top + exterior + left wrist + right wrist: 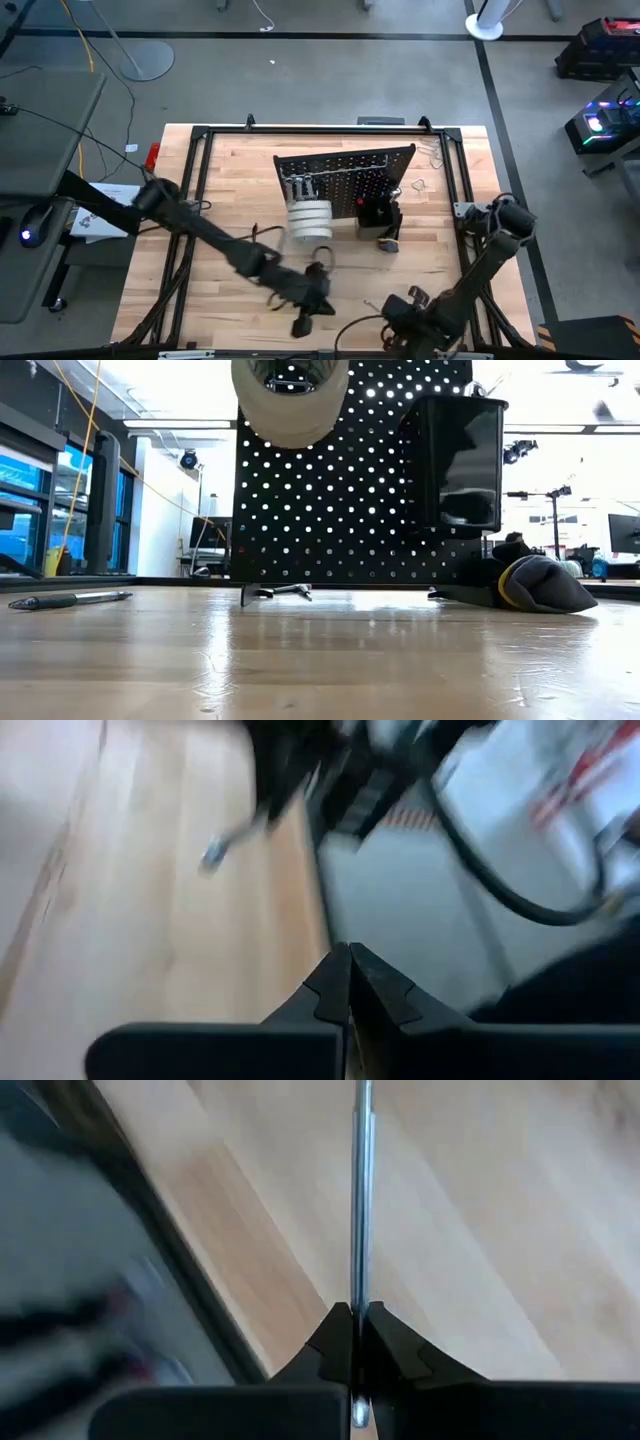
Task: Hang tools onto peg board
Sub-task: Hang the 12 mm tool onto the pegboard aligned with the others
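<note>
The black peg board (345, 175) stands upright mid-table. White tape rolls (290, 395) hang on its front, beside a black bin (460, 460). The black glove bundle (530, 585) lies on the table at the board's foot. A small wrench (275, 592) lies there too, and a dark-gripped pen (70, 600) lies on the table farther off. My right gripper (358, 1315) is near the table's front edge, shut on a slim silver rod (360, 1180). My left gripper (348, 960), near the front centre (305, 322), is shut with nothing between its fingers. My right gripper pinches the silver rod between its two fingers by one end (358, 1295). The rod runs straight out ahead of the fingertips, in line with them, over the wooden top. Its far end leaves the picture, so whether it touches the table cannot be told.
A black frame (200, 135) runs around the wooden top. Cables trail from the arms near the front edge (350, 330). Small wire hooks (418, 185) lie right of the board. Bare wood lies left of the board and in front of it.
</note>
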You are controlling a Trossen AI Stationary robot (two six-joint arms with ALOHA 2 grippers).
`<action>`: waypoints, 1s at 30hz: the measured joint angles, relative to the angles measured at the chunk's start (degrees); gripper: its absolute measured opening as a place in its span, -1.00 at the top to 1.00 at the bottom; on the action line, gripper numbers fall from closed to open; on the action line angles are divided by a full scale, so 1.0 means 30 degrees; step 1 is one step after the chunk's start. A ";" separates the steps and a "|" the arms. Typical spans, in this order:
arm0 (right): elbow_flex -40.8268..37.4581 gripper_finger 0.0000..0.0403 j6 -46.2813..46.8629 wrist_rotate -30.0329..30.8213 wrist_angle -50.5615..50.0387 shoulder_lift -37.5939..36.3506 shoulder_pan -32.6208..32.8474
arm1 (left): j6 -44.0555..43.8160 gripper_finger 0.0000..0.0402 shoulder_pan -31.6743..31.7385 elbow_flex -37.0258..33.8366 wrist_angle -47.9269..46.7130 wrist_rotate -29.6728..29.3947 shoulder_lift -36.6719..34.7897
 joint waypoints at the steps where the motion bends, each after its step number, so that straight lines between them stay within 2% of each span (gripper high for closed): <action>1: 0.0000 0.99 0.0696 0.1210 0.0208 -0.0249 0.0173 | -0.0389 1.00 -0.0379 -0.0308 0.0843 -0.0794 -0.0566; 4: 0.0053 1.00 0.1299 0.3780 0.0801 -0.0902 0.0182 | -0.1550 1.00 -0.1491 -0.0925 0.2798 -0.3322 -0.1684; 7: 0.0016 1.00 0.0112 0.5159 0.1733 -0.1029 -0.0060 | -0.2308 1.00 -0.2165 -0.0958 0.4305 -0.4962 -0.2103; 11: 0.0065 1.00 -0.3384 0.6182 0.4685 -0.1523 -0.0934 | -0.3200 1.00 -0.2595 -0.0954 0.6870 -0.5321 -0.2162; 16: 0.0058 1.00 -0.7887 0.7832 0.7941 -0.2474 -0.2310 | -0.2273 1.00 -0.2709 -0.0957 0.9922 -0.4593 -0.3249; 21: 0.0073 1.00 -1.1810 0.9160 0.9712 -0.4191 -0.3563 | 0.0988 1.00 -0.2654 -0.0947 1.0348 -0.4313 -0.6226; 26: 0.0087 1.00 -1.5361 0.8908 1.2525 -0.5579 -0.4904 | 0.5492 1.00 -0.2758 -0.0911 0.8257 -0.7982 -0.9660; 30: 0.0087 1.00 -1.8232 0.7609 1.6272 -0.5519 -0.6499 | 0.7896 1.00 -0.2738 -0.0911 0.7895 -0.8571 -1.1304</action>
